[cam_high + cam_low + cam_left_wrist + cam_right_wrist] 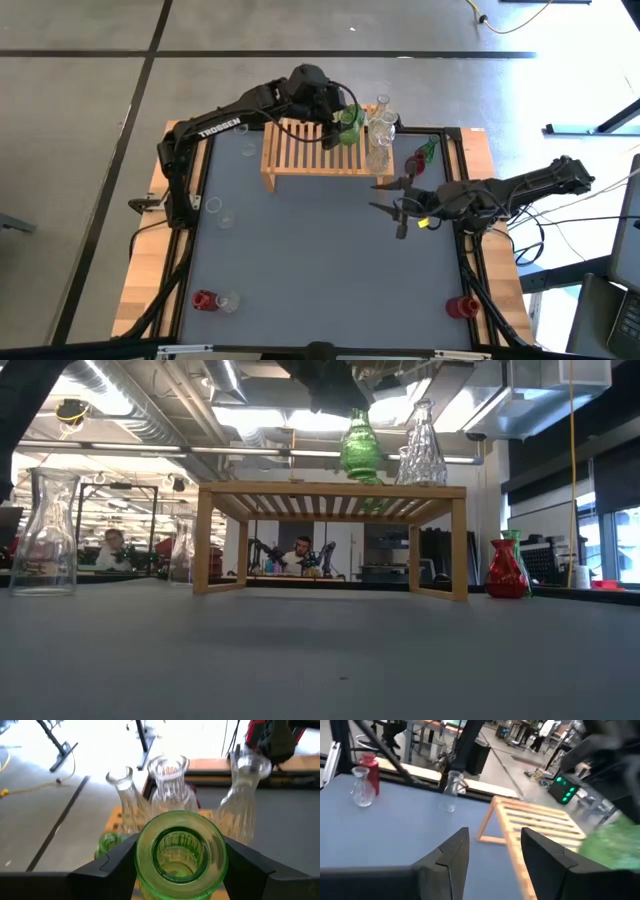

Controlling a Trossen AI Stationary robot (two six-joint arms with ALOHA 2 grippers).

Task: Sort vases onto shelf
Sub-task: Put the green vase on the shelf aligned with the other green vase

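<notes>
Green vase, rigid, slick, breakable glass, sits gripped at its neck by the left hand over the shelf, upper centre; right hand idles open.

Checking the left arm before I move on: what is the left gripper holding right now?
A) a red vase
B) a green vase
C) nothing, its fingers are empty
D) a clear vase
B: in the left wrist view the left gripper has a finger on each side of the green vase, and the high view shows that vase at the shelf's right end, beside the clear vases.
</notes>
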